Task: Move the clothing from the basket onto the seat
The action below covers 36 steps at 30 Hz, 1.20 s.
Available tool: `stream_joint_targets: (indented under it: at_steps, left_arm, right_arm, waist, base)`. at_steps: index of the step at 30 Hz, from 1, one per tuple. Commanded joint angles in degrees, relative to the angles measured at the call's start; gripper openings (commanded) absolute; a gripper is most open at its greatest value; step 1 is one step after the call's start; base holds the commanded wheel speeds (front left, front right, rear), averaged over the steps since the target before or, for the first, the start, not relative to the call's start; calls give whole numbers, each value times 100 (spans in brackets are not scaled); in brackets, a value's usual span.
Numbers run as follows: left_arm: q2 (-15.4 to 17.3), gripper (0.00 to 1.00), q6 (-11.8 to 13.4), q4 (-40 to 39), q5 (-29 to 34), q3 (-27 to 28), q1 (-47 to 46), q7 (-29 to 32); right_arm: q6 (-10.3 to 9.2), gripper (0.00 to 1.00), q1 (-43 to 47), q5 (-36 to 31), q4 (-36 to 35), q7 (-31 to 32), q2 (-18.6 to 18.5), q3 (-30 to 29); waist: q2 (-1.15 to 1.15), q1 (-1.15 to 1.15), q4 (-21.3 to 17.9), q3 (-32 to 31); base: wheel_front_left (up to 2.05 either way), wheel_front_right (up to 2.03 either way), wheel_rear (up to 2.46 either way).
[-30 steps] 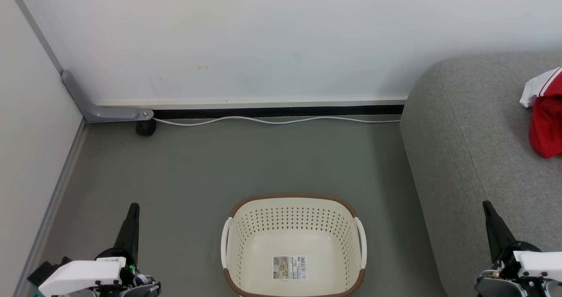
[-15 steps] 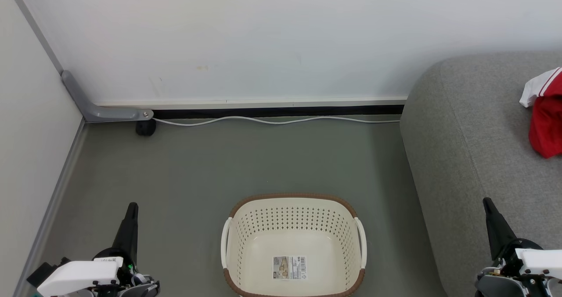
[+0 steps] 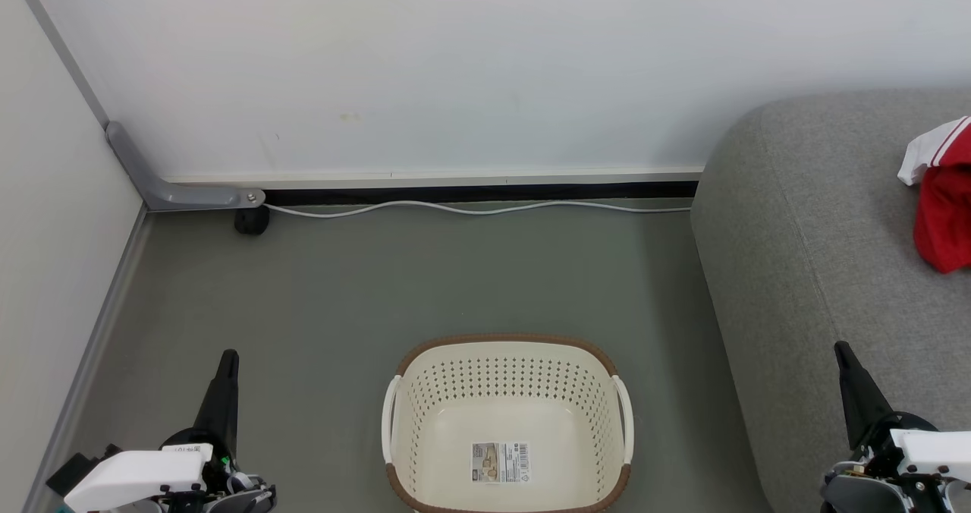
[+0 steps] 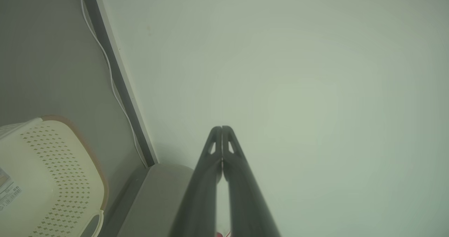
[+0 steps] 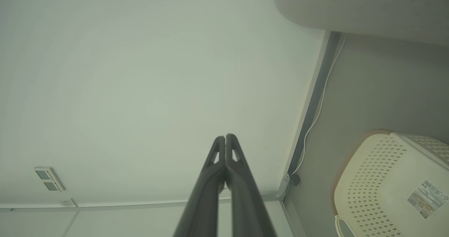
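Note:
The cream basket [image 3: 507, 361] with a brown rim stands on the floor at the bottom centre; inside it I see a bare base with a barcode label [image 3: 500, 461]. The red clothing [image 3: 944, 209] with white trim lies on the grey seat [image 3: 827, 217] at the right edge, partly cut off. My left gripper [image 3: 227, 359] is shut at the lower left, over the floor left of the basket. My right gripper [image 3: 840, 350] is shut at the lower right, over the seat's front edge. Both wrist views show fingertips pressed together, left gripper [image 4: 221, 128], right gripper [image 5: 225, 136], holding nothing.
A white cable [image 3: 470, 208] runs along the base of the white wall. A grey bracket [image 3: 163, 187] and a dark caster [image 3: 252, 221] sit in the left corner. A side panel [image 3: 53, 270] bounds the left. Grey floor [image 3: 379, 285] lies between basket and wall.
Both grippers have shifted very slightly upward in the head view within the last second, then held still. The basket and the clothing have not moved.

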Motion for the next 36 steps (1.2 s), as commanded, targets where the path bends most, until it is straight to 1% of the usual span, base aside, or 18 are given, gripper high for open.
stream_joint_targets:
  at_steps: [1, 36]
  left_arm:
    - [87, 0, -47, -169, -24, 187, -332, 35]
    - [87, 0, -47, -170, -24, 186, -332, 35]
  right_arm:
    - [25, 0, -209, 62, -179, 47, -57, 96]
    - [25, 0, -209, 64, -179, 46, -56, 98]
  waist:
    - [0, 0, 0, 0]
    - [0, 0, 0, 0]
  base:
    - [0, 0, 0]
    - [0, 0, 0]
